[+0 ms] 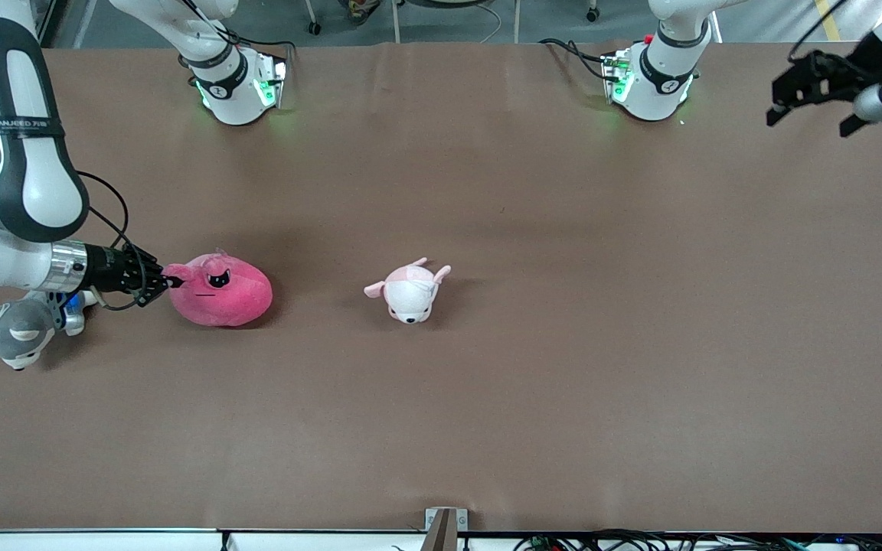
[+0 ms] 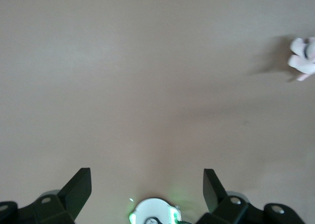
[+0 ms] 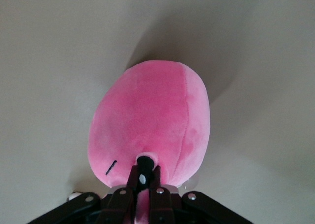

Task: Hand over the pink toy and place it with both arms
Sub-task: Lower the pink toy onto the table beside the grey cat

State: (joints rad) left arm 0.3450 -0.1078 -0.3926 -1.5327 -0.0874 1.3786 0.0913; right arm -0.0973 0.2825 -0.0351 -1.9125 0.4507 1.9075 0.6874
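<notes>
Handover had not begun. Right gripper (image 1: 169, 282) was pinched on what looked like an ear of the pink toy (image 1: 223, 293), which lay on the table (image 1: 563, 383) beside the husky plush (image 1: 16, 329). Left gripper (image 1: 812, 111) waited, fingers spread, empty, over its own end.

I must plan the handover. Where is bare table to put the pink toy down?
Bare: the table between the puppy plush and the left arm's end. Crowded: the right arm's end, where the right pincer grips the pink toy beside the husky plush.
</notes>
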